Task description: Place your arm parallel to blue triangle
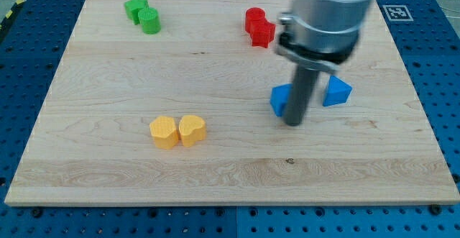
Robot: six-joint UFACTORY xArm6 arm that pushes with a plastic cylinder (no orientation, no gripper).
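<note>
My tip [293, 121] is the lower end of a dark rod hanging from the grey arm body at the view's top right. It stands right beside a blue block [279, 99], at that block's lower right, and the rod hides part of it. A blue triangle [336, 92] lies just to the right of the rod, with a small gap between them. The rod stands between the two blue blocks.
Two red blocks [259, 26] lie close together above my tip. Two green blocks [143, 14] sit at the view's top left. Two yellow blocks [178, 131] lie side by side at the lower left of centre. The wooden board [108, 173] rests on a blue perforated table.
</note>
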